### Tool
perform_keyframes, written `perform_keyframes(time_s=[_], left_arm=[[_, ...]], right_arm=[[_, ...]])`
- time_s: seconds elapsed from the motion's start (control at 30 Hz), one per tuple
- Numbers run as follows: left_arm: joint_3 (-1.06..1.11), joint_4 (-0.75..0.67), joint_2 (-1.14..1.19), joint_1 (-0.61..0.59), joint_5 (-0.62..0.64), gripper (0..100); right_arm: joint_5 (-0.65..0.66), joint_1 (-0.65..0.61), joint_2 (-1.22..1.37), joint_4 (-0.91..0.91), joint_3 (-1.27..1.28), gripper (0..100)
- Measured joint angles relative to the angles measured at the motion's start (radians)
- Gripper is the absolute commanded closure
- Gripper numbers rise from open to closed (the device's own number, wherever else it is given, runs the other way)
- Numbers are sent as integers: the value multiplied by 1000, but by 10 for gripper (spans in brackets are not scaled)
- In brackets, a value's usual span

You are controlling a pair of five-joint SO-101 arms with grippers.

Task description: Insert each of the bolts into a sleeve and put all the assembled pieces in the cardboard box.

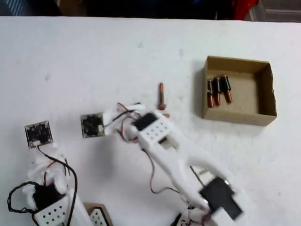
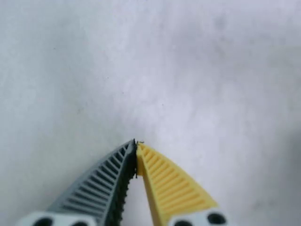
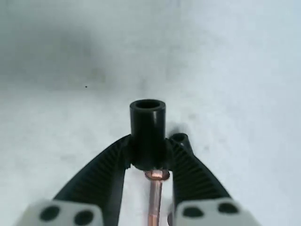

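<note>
no text, numbers or signs can be read, cardboard box (image 1: 235,117) walls plain and unprinted

Body of the left arm (image 1: 51,212): white printed shell with a black servo (image 1: 44,197) set into it and a white plate drilled with rows of small holes. A thin black cable (image 1: 56,161) runs up to a small square circuit board (image 1: 37,133).

The left gripper (image 2: 136,143) has one grey finger (image 2: 101,183) and one yellow finger (image 2: 169,188), both ribbed. Their white mounts have dark round holes, probably for screws.

The right arm (image 1: 178,165) has white links, a black servo block (image 1: 218,194), a perforated white plate (image 1: 157,132), thin red and dark wires (image 1: 151,176) and a second square board (image 1: 92,125).

The right gripper (image 3: 151,141) has black ribbed fingers (image 3: 99,179) on similar white mounts.
</note>
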Motion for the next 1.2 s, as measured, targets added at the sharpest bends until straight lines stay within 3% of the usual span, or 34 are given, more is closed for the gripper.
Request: perform_keyframes(time_s=[0.33, 0.63, 0.83, 1.2], left_arm=[[0, 0, 0, 106, 0, 977], [0, 0, 0, 258, 0, 977], [0, 0, 0, 377, -2, 977], [0, 20, 0, 391, 0, 977]], right_arm=[[-284, 140, -385, 0, 227, 982], [-574, 339, -517, 0, 373, 982], [-626, 428, -522, 0, 465, 982], [-631, 522, -522, 0, 612, 982]])
